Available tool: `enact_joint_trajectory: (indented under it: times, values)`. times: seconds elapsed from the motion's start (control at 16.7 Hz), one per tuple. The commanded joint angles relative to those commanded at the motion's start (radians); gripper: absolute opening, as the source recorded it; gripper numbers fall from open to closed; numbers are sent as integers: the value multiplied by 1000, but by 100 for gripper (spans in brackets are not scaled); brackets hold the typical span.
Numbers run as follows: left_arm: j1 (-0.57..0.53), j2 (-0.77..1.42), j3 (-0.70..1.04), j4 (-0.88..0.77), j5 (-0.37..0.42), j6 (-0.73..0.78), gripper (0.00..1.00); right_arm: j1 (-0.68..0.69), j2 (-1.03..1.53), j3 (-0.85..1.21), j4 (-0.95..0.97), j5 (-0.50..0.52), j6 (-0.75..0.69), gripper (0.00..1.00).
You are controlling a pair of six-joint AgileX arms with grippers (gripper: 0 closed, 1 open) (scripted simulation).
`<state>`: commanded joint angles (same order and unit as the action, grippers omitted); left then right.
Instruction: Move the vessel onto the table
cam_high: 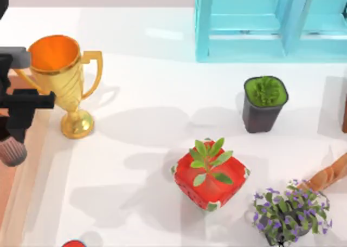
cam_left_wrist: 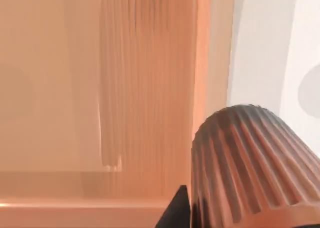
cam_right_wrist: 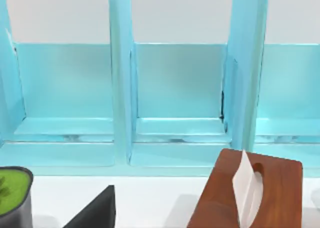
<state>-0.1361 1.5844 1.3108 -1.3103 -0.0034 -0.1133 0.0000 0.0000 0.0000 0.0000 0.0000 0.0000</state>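
The vessel is a small ribbed reddish-brown pot with a paler end, at the far left of the top view. My left gripper is shut on it from above. The vessel hangs over the reddish-brown wooden surface, just left of the white table's beige rim. In the left wrist view the vessel's ribbed side is very close, with the wooden surface under it and the table beside it. A dark part of my right gripper faces the blue shelf.
A gold trophy stands on the table close to my left arm. Farther right are a red pot with a green plant, a dark square pot, purple flowers, a blue shelf and a wooden tissue box.
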Motion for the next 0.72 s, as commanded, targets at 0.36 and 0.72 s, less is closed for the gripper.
enact_joint_trajectory:
  times: [0.36,0.72]
  values:
    - [-273,23,24,-13,-1,-263,0,0,0,0,0,0,0,100]
    - [-620,34,36,-15,0,-616,0,0,0,0,0,0,0,100]
